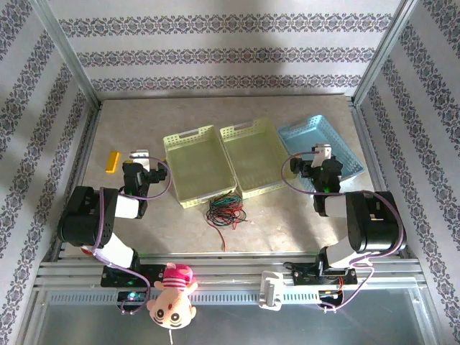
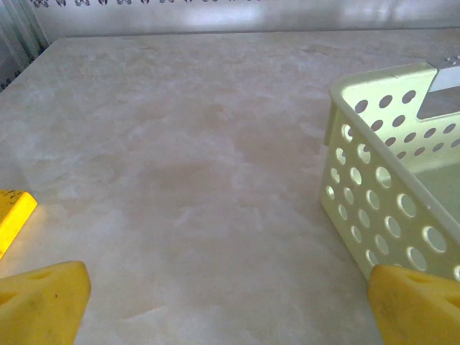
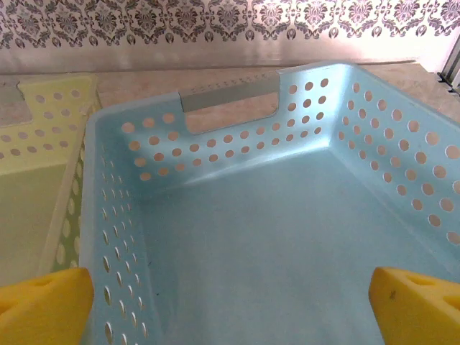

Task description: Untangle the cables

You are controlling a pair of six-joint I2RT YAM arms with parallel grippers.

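Both spread, empty: left end effector [image 2: 230,307], right end effector [image 3: 230,307] | cables [image 1: 226,213] apparently tangled, beside yellow basket [image 1: 172,171]

No writing, label, brand or number can be read on anything here.
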